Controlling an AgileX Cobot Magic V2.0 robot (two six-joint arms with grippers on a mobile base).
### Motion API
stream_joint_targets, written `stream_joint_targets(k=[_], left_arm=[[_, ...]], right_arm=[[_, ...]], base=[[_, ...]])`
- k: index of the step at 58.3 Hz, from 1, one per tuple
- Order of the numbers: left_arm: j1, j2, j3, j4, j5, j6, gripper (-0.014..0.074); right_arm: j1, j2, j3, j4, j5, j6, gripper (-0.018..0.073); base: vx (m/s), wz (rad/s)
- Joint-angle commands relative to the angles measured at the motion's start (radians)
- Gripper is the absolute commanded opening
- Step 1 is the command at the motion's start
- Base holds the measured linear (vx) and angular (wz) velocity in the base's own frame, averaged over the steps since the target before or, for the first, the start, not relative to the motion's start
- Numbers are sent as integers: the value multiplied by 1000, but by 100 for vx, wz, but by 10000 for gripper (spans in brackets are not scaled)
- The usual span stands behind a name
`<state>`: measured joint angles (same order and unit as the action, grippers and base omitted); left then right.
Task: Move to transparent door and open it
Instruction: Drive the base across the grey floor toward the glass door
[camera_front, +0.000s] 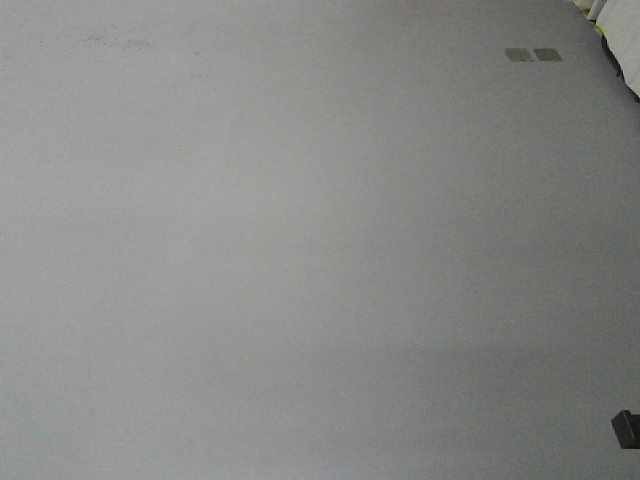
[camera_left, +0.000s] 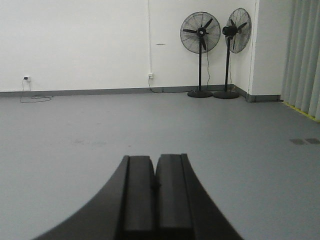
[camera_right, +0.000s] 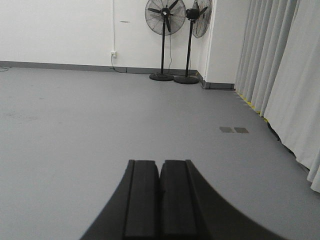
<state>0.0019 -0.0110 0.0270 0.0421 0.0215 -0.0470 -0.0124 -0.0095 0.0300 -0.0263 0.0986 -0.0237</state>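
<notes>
- The door is in none of the views: no glass, white frame or handle shows, so the step in hand is finding it and driving up to it.
- Far left of the fans (camera_left: 200, 32), a socket (camera_left: 26, 78) sits low on the wall (camera_left: 75, 40) with a cable (camera_left: 35, 98) trailing along its foot. Keep the base off that strip.
- The left gripper (camera_left: 156, 170) is closed, pads touching, with nothing in it. It is aimed at the floor left of the fans.
- The floor (camera_front: 300, 250) is bare grey and wide open all the way to the fans (the front view shows little else), so the base has room to turn on the spot.
- To do this well, I judge: turn slowly until the door comes into a view, approach square to it, and stop where an arm can reach the handle. Part a gripper only once the handle is seen.
- The fans stand side by side in the corner on round bases; steer well clear of those.
- The right gripper (camera_right: 160, 167) is also closed and empty, pointing at the floor in front of the fans.
- Right of the fans lie two floor plates (camera_right: 234, 130), flush and harmless. Beyond them a curtain (camera_right: 285, 75) runs along that side and is the tight edge. What it hides cannot be told.
</notes>
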Motion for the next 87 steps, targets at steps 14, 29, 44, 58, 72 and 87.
stream_joint_targets(k=[14,29,44,58,72,87], left_arm=[[-1,-13,30,-1,-81,-9,-6],[-1,-13,30,-1,-81,-9,-6],[-1,-13,30,-1,-81,-9,-6],[-1,-13,30,-1,-81,-9,-6],[-1,-13,30,-1,-81,-9,-6],[-1,-13,30,-1,-81,-9,-6]], right_arm=[[-6,-10,14,1,-84,-7,-6],[-6,-10,14,1,-84,-7,-6],[-6,-10,14,1,-84,-7,-6],[-6,-10,14,1,-84,-7,-6],[-6,-10,14,1,-84,-7,-6],[-6,-10,14,1,-84,-7,-6]], base=[[1,0],[3,0],[10,3],[19,8],[27,10],[35,5]])
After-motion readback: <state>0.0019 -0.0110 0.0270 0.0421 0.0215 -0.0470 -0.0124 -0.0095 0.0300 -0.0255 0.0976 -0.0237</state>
